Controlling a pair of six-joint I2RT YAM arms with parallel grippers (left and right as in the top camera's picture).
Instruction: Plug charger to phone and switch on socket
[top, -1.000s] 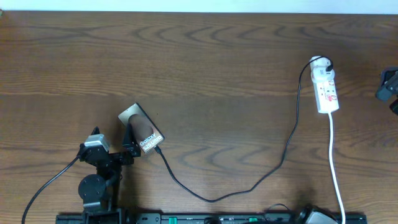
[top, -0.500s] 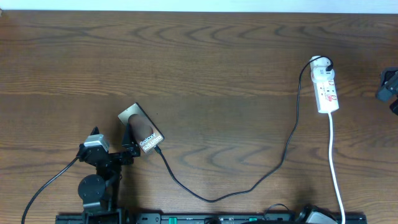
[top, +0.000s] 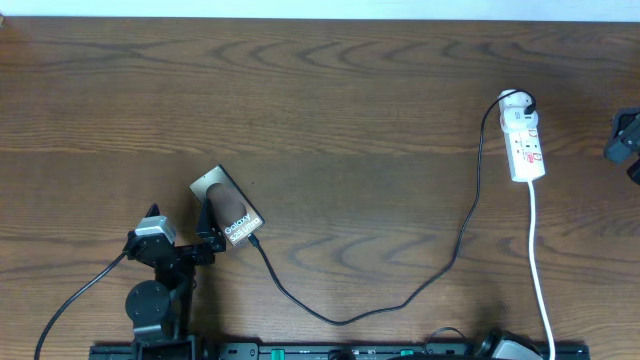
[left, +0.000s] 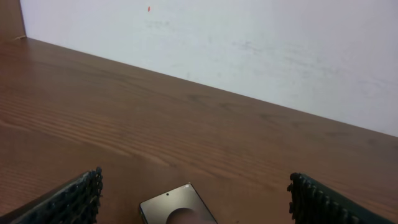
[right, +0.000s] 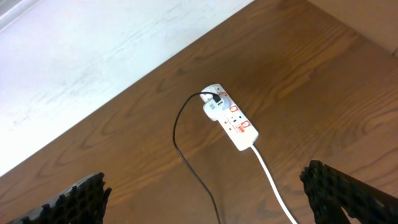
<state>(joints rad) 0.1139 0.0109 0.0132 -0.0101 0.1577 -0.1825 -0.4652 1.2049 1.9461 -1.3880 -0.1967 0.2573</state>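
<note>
Brown wooden table (top: 330, 90): only overhead shows me the charger (top: 345, 321) reaching the phone (top: 230, 211); left gripper (left: 196, 200) and right gripper (right: 208, 193) gape (empty).

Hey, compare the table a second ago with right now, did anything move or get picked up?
Nothing visibly changed. The phone, the charger and the socket lie where they were. The left end effector stays open beside the phone, and the right end effector stays open, apart from the socket. Neither holds anything.
</note>
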